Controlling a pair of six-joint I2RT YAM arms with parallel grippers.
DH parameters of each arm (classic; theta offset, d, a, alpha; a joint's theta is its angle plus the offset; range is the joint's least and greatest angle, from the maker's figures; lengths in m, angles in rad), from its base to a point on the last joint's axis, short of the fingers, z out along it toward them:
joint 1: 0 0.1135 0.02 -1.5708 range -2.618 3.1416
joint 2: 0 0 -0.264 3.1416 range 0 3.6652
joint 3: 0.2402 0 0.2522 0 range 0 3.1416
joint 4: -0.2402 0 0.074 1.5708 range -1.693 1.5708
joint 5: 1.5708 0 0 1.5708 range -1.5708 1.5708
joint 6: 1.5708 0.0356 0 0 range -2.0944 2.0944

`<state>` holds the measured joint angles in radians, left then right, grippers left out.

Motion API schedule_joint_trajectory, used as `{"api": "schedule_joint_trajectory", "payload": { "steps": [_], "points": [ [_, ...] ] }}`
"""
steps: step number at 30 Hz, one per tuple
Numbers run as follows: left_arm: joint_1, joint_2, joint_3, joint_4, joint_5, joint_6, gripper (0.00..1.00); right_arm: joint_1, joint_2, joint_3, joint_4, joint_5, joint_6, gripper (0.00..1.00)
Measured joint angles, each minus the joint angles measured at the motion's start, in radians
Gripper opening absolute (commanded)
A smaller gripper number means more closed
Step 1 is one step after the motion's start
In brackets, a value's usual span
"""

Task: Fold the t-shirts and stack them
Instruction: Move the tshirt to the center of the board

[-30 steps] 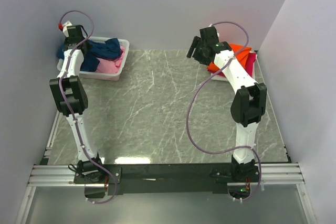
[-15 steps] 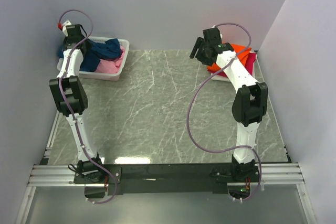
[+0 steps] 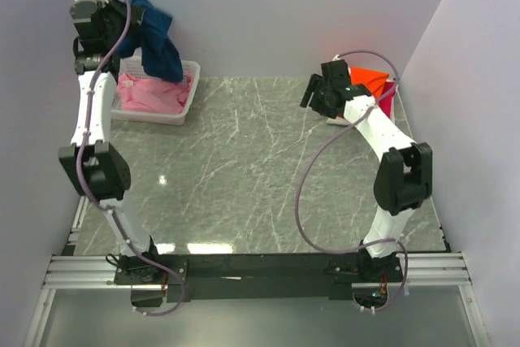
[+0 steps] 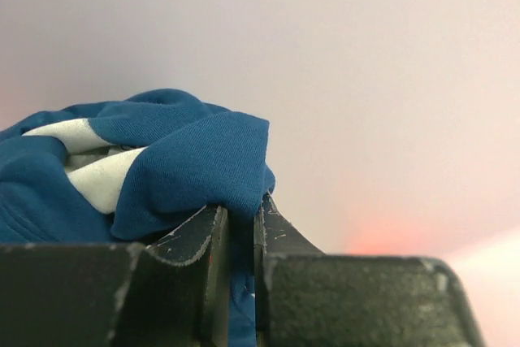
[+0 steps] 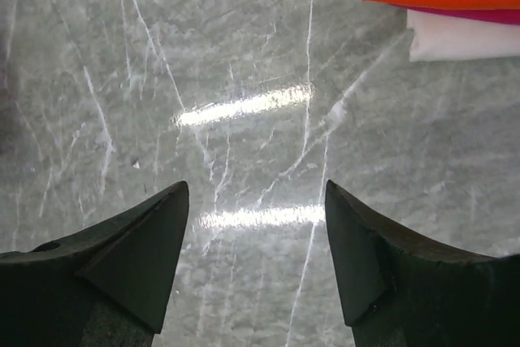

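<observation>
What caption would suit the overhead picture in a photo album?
Left gripper holds a navy t-shirt up over the white basket, while the open right gripper hovers beside the folded stack.

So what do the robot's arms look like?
The left arm and right arm are white tubes with chunky black joints. A thin purple cable runs along each one. The fingers are black and pointy like wedges.

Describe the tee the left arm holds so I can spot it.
Find the white basket at the far-left corner. Above it a blue tee hangs from the left gripper. It alone is airborne; the pink tee lies in the basket.
</observation>
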<state>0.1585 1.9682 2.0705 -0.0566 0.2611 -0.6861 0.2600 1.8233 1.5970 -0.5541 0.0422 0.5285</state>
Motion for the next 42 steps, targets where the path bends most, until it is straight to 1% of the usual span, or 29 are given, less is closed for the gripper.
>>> {"api": "schedule_joint_trajectory", "payload": {
  "steps": [3,6,8,11,12,15,19,23,26,28,30,33,35,38,39,40,42],
  "points": [
    [-0.039,-0.157,-0.082,0.056,0.098,-0.015,0.00,0.000,-0.102,-0.096,0.037,0.005,-0.004,0.74],
    [-0.119,-0.285,-0.118,0.060,0.173,-0.010,0.00,0.000,-0.233,-0.196,0.077,0.016,-0.010,0.74],
    [-0.203,-0.371,-0.145,0.060,0.205,-0.003,0.00,0.000,-0.297,-0.245,0.094,0.022,-0.011,0.74],
    [-0.318,-0.512,-0.243,0.065,0.236,-0.003,0.00,-0.001,-0.443,-0.356,0.117,0.039,-0.014,0.74],
    [-0.344,-0.570,-0.298,0.079,0.246,-0.009,0.00,-0.001,-0.498,-0.398,0.121,0.047,-0.014,0.74],
    [-0.355,-0.721,-0.433,0.066,0.254,-0.019,0.00,-0.001,-0.652,-0.521,0.126,0.068,-0.012,0.74],
    [-0.351,-0.820,-0.554,0.021,0.249,-0.029,0.00,-0.001,-0.818,-0.648,0.111,0.085,-0.001,0.74],
    [-0.383,-0.826,-0.686,-0.029,0.251,-0.025,0.00,-0.001,-0.930,-0.723,0.079,0.098,0.013,0.74],
    [-0.435,-0.738,-0.725,-0.110,0.248,-0.002,0.00,-0.001,-0.985,-0.752,0.055,0.102,0.026,0.74],
    [-0.489,-0.667,-0.735,-0.167,0.224,0.022,0.00,-0.001,-1.007,-0.760,0.045,0.104,0.033,0.73],
    [-0.563,-0.613,-0.755,-0.217,0.193,0.048,0.00,-0.001,-1.020,-0.763,0.042,0.105,0.037,0.73],
    [-0.652,-0.595,-0.782,-0.251,0.171,0.071,0.00,-0.001,-1.022,-0.763,0.036,0.107,0.040,0.73],
    [-0.682,-0.596,-0.784,-0.243,0.169,0.077,0.00,-0.001,-1.016,-0.764,0.035,0.107,0.043,0.74],
    [-0.690,-0.591,-0.784,-0.246,0.140,0.085,0.01,-0.001,-1.008,-0.768,0.035,0.104,0.051,0.74],
    [-0.690,-0.583,-0.784,-0.258,0.123,0.089,0.05,-0.001,-1.003,-0.768,0.037,0.102,0.054,0.74],
    [-0.690,-0.571,-0.784,-0.273,0.099,0.092,0.27,-0.001,-0.998,-0.768,0.038,0.098,0.055,0.74],
    [-0.690,-0.540,-0.784,-0.310,0.054,0.108,0.58,-0.001,-0.980,-0.768,0.039,0.090,0.058,0.74]
  ]
}}
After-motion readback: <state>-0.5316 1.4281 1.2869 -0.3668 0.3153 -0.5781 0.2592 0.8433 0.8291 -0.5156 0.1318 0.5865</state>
